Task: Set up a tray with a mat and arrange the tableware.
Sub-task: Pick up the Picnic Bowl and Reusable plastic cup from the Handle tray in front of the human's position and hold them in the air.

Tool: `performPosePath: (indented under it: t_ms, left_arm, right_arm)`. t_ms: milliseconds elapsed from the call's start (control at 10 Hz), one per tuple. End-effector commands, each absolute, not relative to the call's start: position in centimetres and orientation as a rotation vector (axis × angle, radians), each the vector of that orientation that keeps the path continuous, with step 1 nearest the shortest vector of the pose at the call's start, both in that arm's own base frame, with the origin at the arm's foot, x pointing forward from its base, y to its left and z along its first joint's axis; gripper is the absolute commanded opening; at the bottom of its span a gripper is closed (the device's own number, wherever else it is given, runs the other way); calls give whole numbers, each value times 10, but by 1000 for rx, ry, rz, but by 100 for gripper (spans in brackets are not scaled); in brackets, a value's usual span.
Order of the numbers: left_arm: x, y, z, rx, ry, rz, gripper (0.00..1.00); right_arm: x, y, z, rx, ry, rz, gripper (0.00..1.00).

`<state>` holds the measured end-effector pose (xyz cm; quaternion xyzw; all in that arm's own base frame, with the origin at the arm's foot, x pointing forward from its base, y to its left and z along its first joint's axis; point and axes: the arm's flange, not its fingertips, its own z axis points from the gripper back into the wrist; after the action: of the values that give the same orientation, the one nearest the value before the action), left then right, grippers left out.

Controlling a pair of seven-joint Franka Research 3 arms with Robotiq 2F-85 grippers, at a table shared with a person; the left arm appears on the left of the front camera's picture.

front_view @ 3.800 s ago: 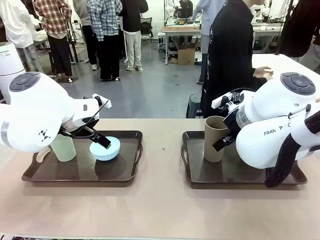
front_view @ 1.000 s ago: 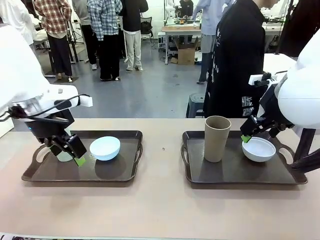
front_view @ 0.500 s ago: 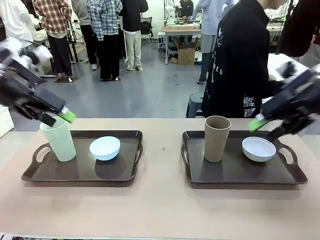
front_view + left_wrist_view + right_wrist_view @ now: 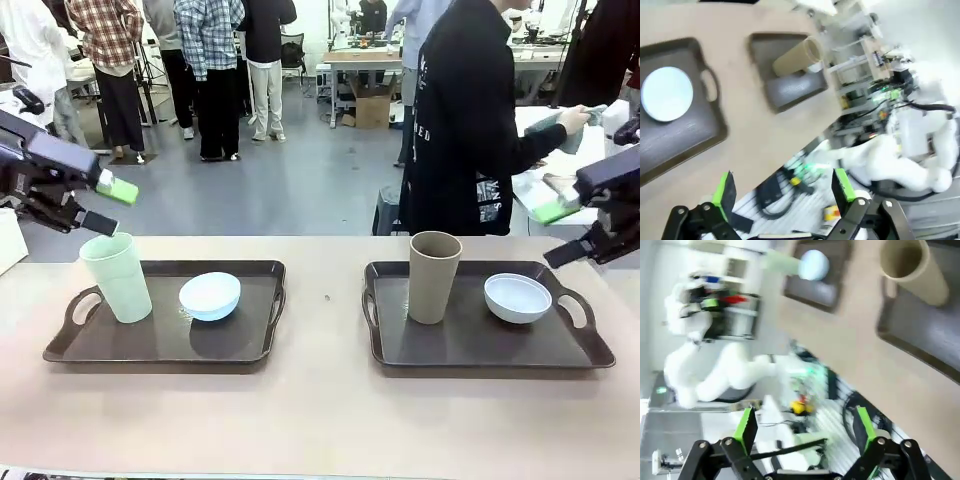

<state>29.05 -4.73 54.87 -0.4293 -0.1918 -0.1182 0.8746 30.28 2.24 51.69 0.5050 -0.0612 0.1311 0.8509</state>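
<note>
Two dark brown trays sit on the table. The left tray [image 4: 160,345] holds a pale green tumbler [image 4: 118,277] and a light blue bowl [image 4: 210,295]. On the right tray [image 4: 470,345] stand a tan-brown tumbler [image 4: 433,275] and a white bowl [image 4: 517,297]. I cannot tell a mat apart from the trays' dark floors. My left gripper [image 4: 108,206] hangs open above the green tumbler, touching nothing. My right gripper [image 4: 558,232] is open and empty, above and right of the white bowl. In the wrist views both grippers [image 4: 782,192] [image 4: 805,430] stand wide with nothing between them.
A person in black [image 4: 465,120] stands at the far side behind the right tray, one hand [image 4: 575,118] reaching toward a side table. A bare strip of tabletop [image 4: 325,300] separates the trays. The table's near half is bare.
Both grippers have lifted off the trays and swung outward to the sides, staying open. The tumblers and bowls have not moved over the last second.
</note>
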Motion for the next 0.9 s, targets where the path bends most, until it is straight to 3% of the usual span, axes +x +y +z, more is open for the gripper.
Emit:
performPosePath:
  t_ms: [0,300,400,800]
  left_arm:
    - [306,-30,522,-1311,-402,14,100]
    - [314,-11,473,-1306,-227,214,100]
    - [322,-9,520,-1292,-325,58,100]
    - [322,-9,520,-1292,-325,58,100]
  right_arm:
    - [326,-5,495,1574,-30,197,100]
    - [345,-40,452,1754,-56,-17,100]
    - [323,-22,483,1565,-81,164,100]
    - [323,-22,483,1565,-81,164,100]
